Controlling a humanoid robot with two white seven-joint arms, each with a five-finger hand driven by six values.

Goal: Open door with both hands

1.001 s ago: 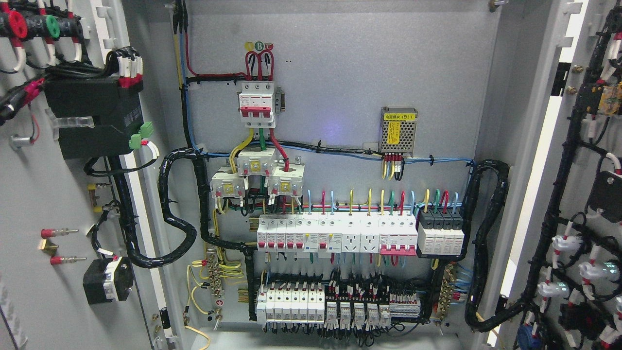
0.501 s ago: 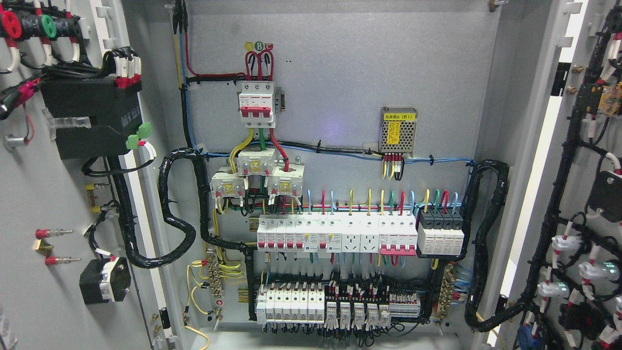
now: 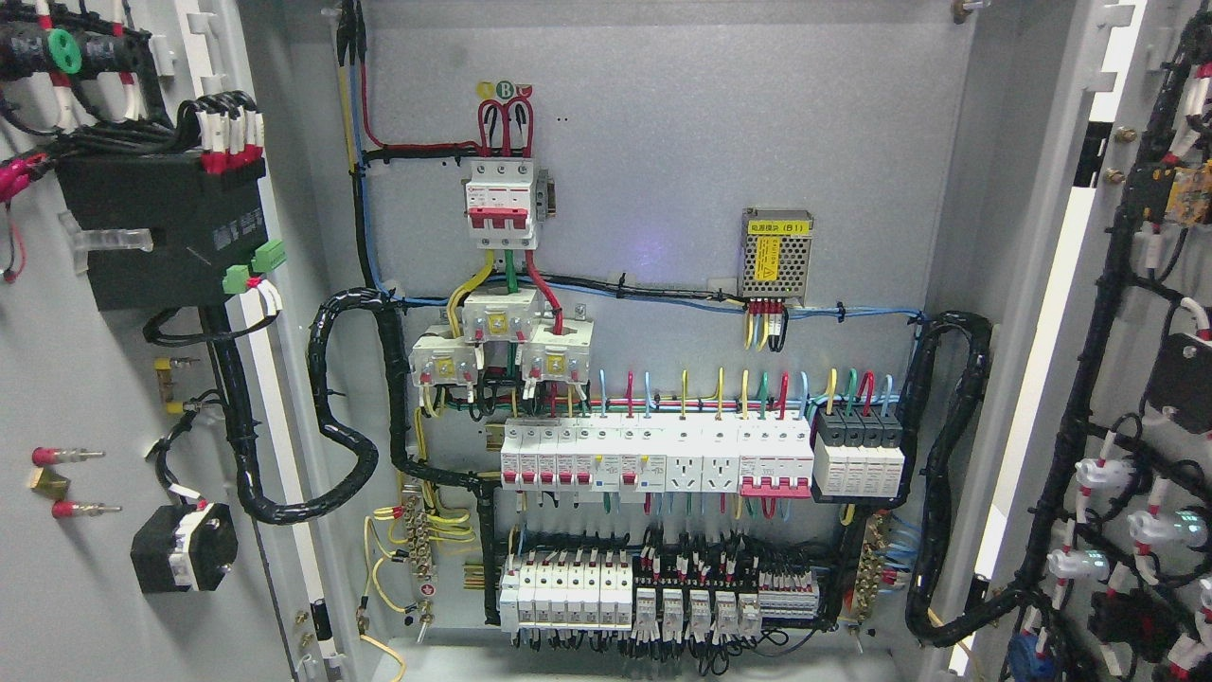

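Although both doors of the electrical cabinet stand swung wide, neither robot hand shows anywhere in the head view, so I cannot tell how far the fingers are open or whether they hold anything. The left door (image 3: 85,568) fills the left edge, its inner face toward the camera, carrying a black module (image 3: 156,232) and a small black switch body (image 3: 183,561). The right door (image 3: 1150,398) fills the right edge, hung with black wire looms. Each door's long axis runs vertically, and both hinge lines sit beside the cabinet's side walls. Between them the back panel (image 3: 663,142) lies fully exposed, with its red-handled main breaker (image 3: 500,204) and breaker rows (image 3: 653,459). The opening is still under way; any further push would probably go outward, each arm to its own side.
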